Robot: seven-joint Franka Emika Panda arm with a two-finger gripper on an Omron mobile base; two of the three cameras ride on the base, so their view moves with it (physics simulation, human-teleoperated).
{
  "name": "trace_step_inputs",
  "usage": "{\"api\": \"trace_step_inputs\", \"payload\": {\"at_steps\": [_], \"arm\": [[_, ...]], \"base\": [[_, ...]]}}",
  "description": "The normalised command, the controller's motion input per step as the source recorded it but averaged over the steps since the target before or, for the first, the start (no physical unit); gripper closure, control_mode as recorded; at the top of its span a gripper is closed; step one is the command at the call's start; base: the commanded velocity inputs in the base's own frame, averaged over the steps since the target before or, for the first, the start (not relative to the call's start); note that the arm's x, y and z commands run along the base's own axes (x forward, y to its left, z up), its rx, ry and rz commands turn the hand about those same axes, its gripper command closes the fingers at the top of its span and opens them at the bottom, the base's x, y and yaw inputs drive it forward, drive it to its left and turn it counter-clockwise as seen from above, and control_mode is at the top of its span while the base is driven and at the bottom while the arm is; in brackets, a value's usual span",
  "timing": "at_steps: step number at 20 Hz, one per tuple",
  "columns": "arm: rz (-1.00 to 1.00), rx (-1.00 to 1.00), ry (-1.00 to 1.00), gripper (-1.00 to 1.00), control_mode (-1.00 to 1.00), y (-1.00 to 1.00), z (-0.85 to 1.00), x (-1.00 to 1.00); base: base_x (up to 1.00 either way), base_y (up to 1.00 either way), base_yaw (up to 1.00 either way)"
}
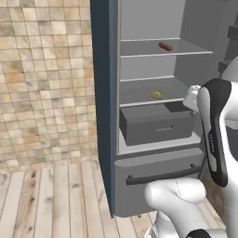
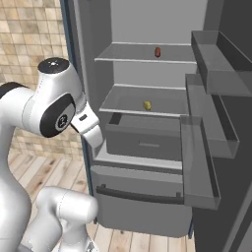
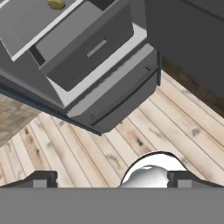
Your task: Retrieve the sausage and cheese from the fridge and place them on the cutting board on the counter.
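Fridge (image 1: 153, 186) standing open, door (image 2: 231, 162) swung out to the right with its grey door bins (image 2: 202, 162) showing in the right base view. Inside, grey shelves and a lower drawer (image 1: 158, 125) pulled partly out.

Sausage (image 1: 165, 46) lying on the upper shelf (image 1: 139, 55), dark reddish-brown, toward the back, alone there. Seen also in the right base view, small and dark red, on the same shelf.

Cheese (image 1: 156, 95) resting on the shelf below (image 1: 135, 103), a small yellow-green lump, just above the pulled-out drawer. In the hand view, visible at the top edge, on the pale shelf surface over the drawer front.

Below the drawer, the bottom freezer front (image 2: 142, 209) with a long dark bar handle (image 1: 162, 175), closed.

Claw (image 3: 111, 179) held in front of the fridge, outside it, well apart from both foods, looking down at the wooden plank floor (image 3: 175, 127) and the lower part of the fridge. Two dark fingertips (image 3: 41, 178) standing far apart at the bottom of the hand view, spread wide, with nothing between them and nothing gripped.

Tiled beige wall (image 1: 42, 83) to the left of the fridge.
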Motion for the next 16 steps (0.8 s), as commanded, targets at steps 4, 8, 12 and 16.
{"api": "trace_step_inputs", "payload": {"at_steps": [4,8,12,16], "arm": [[0.00,0.00,0.00,-1.00,-1.00,0.00,0.00,0.00],[0.00,0.00,0.00,-1.00,-1.00,0.00,0.00,0.00],[0.00,0.00,0.00,-1.00,1.00,0.00,0.00,0.00],[0.00,0.00,0.00,-1.00,1.00,0.00,0.00,0.00]], "base": [[0.00,0.00,0.00],[0.00,0.00,0.00],[0.00,0.00,0.00],[0.00,0.00,0.00]]}}
